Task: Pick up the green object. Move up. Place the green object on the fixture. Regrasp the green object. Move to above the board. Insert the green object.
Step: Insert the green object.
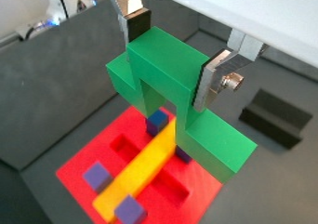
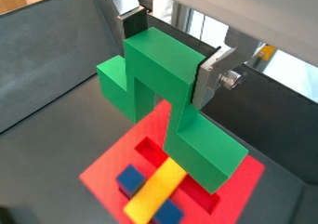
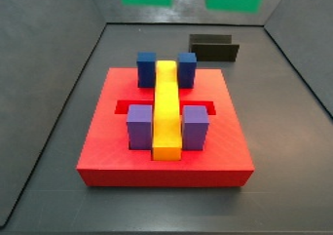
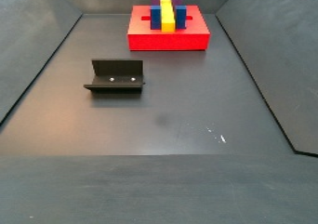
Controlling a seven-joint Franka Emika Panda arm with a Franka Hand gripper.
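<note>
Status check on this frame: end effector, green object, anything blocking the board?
End effector shut on green object, high above the board. Fixture empty, off to the side. Yellow bar and purple, blue blocks seated; nothing else in the way.

The hand hangs high, fingers clamped on its load.

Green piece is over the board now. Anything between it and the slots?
Only the seated pieces. In both wrist views the gripper holds the green object by its central block, jaws shut on it, above the red board. Only open air lies between it and the pieces on the board. The yellow bar and purple blocks sit in the board itself; the fixture stands well aside.
</note>
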